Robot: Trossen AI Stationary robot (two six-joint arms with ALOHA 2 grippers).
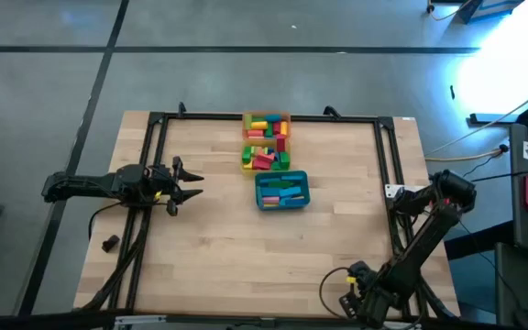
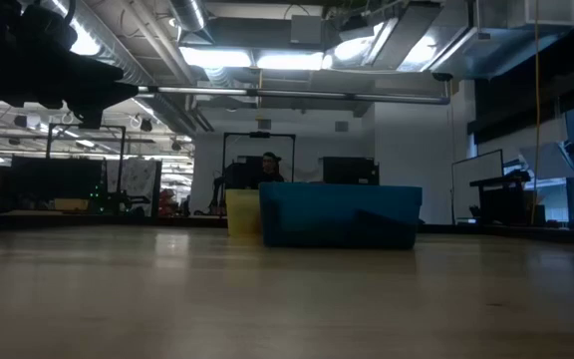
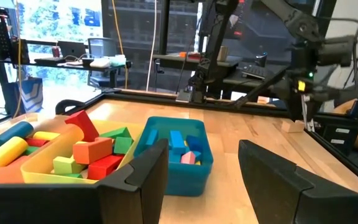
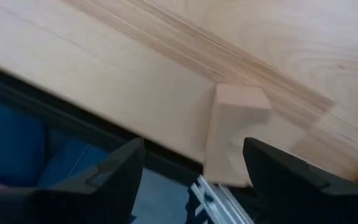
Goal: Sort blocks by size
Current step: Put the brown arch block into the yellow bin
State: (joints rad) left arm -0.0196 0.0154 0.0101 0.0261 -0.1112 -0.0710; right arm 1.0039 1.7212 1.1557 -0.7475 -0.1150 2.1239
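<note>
Hovering left gripper (image 1: 193, 182) at 9 o'clock of table (image 1: 273, 266), fingers spread wide and empty; advance toward blocks (image 1: 265, 142) in trays at 12, right gripper (image 1: 346, 301) moving, open, empty.

You get an evenly lit table (image 1: 273, 247) from overhead, but a hard blue-white glare burns out the floor at the upper right. From table height the room is dim: ceiling lights (image 2: 257, 58) blaze while the teal tray (image 2: 339, 215) sits backlit and nearly flat in tone, its contents unreadable, and the near tabletop blurs into a soft sheen. Your left wrist view is the clearest, daylight coming through windows (image 3: 61, 25) behind, the blocks (image 3: 82, 152) bright and sharp, the near fingers (image 3: 145, 177) dark and slightly soft. The right wrist view is smeared, probably motion blur, with wood grain streaked.
</note>
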